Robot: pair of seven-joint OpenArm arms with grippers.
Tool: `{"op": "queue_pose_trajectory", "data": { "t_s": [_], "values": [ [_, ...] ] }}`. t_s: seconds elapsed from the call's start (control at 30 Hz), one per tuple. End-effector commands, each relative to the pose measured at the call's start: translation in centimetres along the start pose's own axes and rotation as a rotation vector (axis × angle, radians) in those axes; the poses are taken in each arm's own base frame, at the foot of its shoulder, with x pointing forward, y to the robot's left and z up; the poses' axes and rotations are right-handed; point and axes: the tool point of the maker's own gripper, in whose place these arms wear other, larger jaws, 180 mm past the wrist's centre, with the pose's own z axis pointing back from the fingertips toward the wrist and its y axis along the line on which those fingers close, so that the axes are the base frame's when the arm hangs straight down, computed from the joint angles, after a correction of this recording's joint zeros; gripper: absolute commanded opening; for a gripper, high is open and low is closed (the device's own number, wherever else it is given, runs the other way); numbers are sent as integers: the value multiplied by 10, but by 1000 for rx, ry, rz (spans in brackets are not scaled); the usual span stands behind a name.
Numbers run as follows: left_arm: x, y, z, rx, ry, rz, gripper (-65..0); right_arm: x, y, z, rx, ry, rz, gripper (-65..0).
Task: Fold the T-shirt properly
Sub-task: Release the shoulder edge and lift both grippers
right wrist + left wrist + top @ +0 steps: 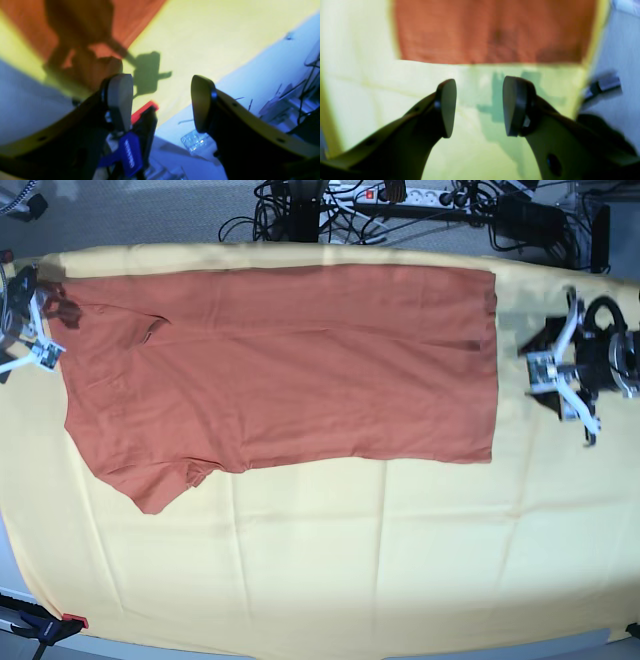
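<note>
The rust-orange T-shirt point(290, 365) lies partly folded on the large pale yellow cloth point(330, 560), hem toward the base view's right, and one sleeve point(155, 480) sticks out at the lower left. My left gripper point(548, 372) is open and empty over the yellow cloth, just right of the hem. In the left wrist view the gripper point(480, 107) faces the shirt's straight edge point(492, 30). My right gripper point(28, 330) is open and empty beside the shirt's crumpled upper left corner. In the right wrist view the gripper point(162, 102) has the shirt point(135, 17) at the upper left.
Cables and a power strip point(400, 195) lie along the table's back edge. A red and black clamp point(55, 627) holds the cloth at the front left corner. Another clamp point(143, 116) shows below my right gripper, at the table's edge.
</note>
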Motion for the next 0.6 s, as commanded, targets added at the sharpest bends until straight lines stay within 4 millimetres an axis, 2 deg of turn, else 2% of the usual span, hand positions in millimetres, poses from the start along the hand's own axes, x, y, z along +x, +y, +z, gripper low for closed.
{"op": "queue_pose_trajectory", "data": {
  "t_s": [0.0, 0.1, 0.23, 0.4, 0.47, 0.57],
  "values": [
    [-4, 26, 8, 82, 1, 39, -340, 7, -23, 9, -64, -29, -15, -264],
    [-13, 64, 5, 150, -42, 193, -340, 20, -37, 15, -92, -88, -67, -264],
    [-31, 108, -4, 161, -143, 479, -339, 26, -43, 17, -104, -121, -86, -264],
    [-51, 153, -8, 112, -419, 917, -338, 30, -43, 17, -105, -139, -89, -264],
    [-69, 161, -16, 108, -493, 1103, -333, 30, -43, 17, -110, -141, -99, -264],
    [-78, 148, -43, 5, -549, 1313, -289, 36, -45, 18, -125, -172, -97, -264]
  ]
}}
